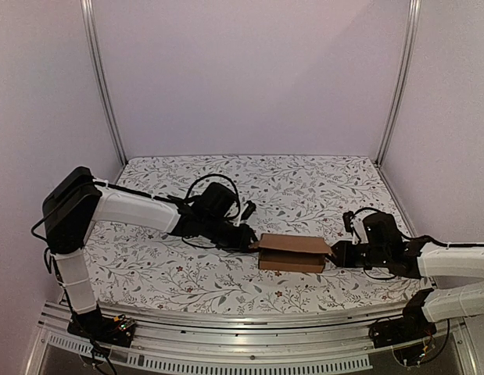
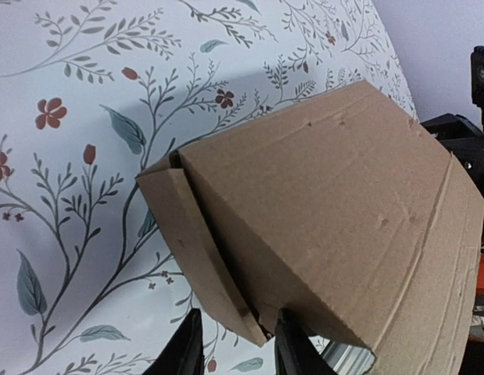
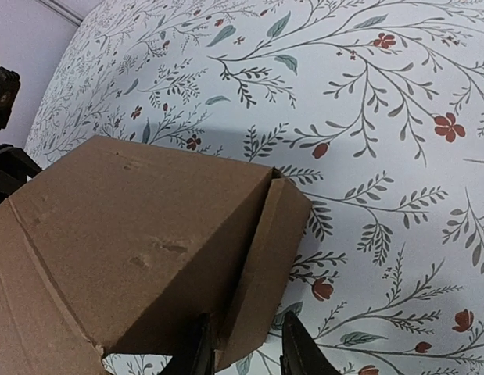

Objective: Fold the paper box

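Paper box (image 1: 292, 251): a shallow brown corrugated carton, lid panel only partly closed, lying flat on the floral tablecloth (image 1: 187, 273) directly between my two grippers and meeting both at its short ends.

Left gripper (image 1: 252, 240): reaches in low at the box's near end. In the left wrist view the folded end wall (image 2: 198, 250) rises just ahead of my fingers (image 2: 187, 351), and its lower corner dips into the gap between them. The fingers stand parted. One sits against the cardboard on the lid side, while a strip of tablecloth shows between the other and the wall, so nothing is clamped. The lid slopes away from this gripper, creased near its far edge, with a dark slit where it overlaps the end wall.

Right gripper (image 1: 336, 251): mirrors the first at the opposite end. In the right wrist view the other end wall (image 3: 265, 266) stands ahead of my fingers (image 3: 300, 348) and leans slightly outward, its bottom corner between the two. These fingers are also spread, and cloth shows between the outer one and the cardboard. The lid surface beyond carries small dents and one long crease.

Both arms lie low over the cloth, each pointing at the other across the box.
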Controlling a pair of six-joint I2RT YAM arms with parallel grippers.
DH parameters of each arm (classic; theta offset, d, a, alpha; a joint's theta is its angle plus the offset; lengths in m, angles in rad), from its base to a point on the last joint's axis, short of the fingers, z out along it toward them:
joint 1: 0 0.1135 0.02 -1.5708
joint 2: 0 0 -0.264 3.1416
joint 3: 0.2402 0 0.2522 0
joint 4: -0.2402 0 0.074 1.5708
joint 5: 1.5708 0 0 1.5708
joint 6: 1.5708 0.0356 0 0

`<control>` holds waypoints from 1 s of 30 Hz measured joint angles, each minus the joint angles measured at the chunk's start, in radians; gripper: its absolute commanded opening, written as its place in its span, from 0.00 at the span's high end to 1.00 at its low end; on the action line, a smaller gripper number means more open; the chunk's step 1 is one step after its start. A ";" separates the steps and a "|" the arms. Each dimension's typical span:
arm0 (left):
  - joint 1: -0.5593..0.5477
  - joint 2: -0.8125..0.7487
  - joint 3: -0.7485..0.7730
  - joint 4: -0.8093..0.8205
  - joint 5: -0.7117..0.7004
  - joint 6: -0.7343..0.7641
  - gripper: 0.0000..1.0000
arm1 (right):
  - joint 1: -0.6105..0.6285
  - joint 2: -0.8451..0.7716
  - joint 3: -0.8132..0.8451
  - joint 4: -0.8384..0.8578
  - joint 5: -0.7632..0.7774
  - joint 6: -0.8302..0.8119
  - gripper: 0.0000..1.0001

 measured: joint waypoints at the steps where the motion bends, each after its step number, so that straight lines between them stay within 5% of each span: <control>1: -0.001 0.000 0.003 0.000 0.002 0.000 0.69 | 0.000 0.011 0.000 0.010 -0.006 0.001 0.73; 13: -0.024 0.035 0.023 0.001 0.005 0.002 0.70 | -0.003 0.116 0.000 0.081 -0.048 0.017 0.75; 30: -0.029 0.037 -0.005 0.019 -0.066 0.017 0.72 | -0.003 0.037 -0.007 0.015 0.045 0.011 0.76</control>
